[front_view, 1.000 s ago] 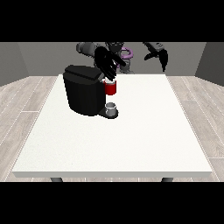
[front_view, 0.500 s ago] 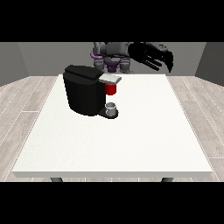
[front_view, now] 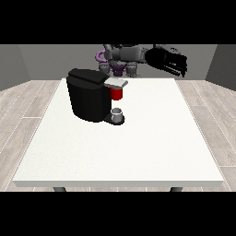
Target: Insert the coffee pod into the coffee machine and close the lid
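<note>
Hand at the view's right point(front_view: 169, 61) now farther right, fingers spread, above white table point(front_view: 138, 147), clear of coffee machine point(front_view: 90, 94).

Lighting: bright, even, diffuse; no single source evident. Table point(front_view: 138, 152): uniformly white, no glare. Shadows: none visible around the coffee machine point(front_view: 88, 94) base. Machine body: deep black, surface detail lost in darkness; weak sheen along its top edge. Backdrop walls: dim grey. Edges: straight, undistorted. Focus: uniform throughout.
</note>
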You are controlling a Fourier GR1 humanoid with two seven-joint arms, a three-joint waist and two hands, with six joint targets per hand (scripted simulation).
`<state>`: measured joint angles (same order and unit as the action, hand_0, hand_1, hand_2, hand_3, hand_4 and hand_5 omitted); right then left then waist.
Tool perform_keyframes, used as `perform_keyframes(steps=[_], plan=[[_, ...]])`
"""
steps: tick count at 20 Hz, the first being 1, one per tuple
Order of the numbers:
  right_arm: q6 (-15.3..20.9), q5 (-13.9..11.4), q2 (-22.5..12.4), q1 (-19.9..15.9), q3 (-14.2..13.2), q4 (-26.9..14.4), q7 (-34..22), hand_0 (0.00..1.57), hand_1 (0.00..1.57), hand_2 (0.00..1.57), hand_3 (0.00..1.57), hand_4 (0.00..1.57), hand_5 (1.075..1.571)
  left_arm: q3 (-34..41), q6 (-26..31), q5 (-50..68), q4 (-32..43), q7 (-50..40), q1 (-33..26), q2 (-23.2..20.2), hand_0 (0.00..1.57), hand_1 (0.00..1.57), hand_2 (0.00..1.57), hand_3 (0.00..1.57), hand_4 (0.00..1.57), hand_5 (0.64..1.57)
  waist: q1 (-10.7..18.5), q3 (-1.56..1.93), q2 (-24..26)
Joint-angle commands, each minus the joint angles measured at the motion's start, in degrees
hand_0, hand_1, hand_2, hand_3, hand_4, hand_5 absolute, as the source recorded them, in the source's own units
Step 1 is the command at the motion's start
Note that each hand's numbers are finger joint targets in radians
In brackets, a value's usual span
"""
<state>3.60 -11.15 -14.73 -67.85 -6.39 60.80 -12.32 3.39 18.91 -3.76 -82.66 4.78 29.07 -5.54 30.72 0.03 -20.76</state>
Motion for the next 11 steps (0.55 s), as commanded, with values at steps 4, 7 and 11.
perform_keyframes(steps=[4,7,11], plan=[[-0.05,0.6,6.64,1.38,3.13,-0.18,6.48,0.0,0.0,0.0,0.0,0.0,1.571,2.26,0.73,1.5,1.73,1.43,-2.82,-1.34,0.0,0.0,0.0,0.0,0.35,1.571,-4.71,-0.06,3.32],[-1.06,1.32,10.67,5.98,5.61,1.15,10.21,0.0,0.0,0.0,0.0,0.22,1.571,2.53,-0.98,0.75,2.34,2.23,-6.58,-0.51,0.0,0.0,0.0,0.0,0.33,1.571,-8.44,-0.04,6.86],[-3.31,2.53,14.49,12.2,9.33,2.34,13.54,0.0,0.0,0.0,0.0,0.26,1.571,3.67,-2.89,0.14,3.55,1.48,-10.09,-0.45,0.0,0.0,0.0,0.0,0.27,1.571,-13.44,-0.02,11.61]])
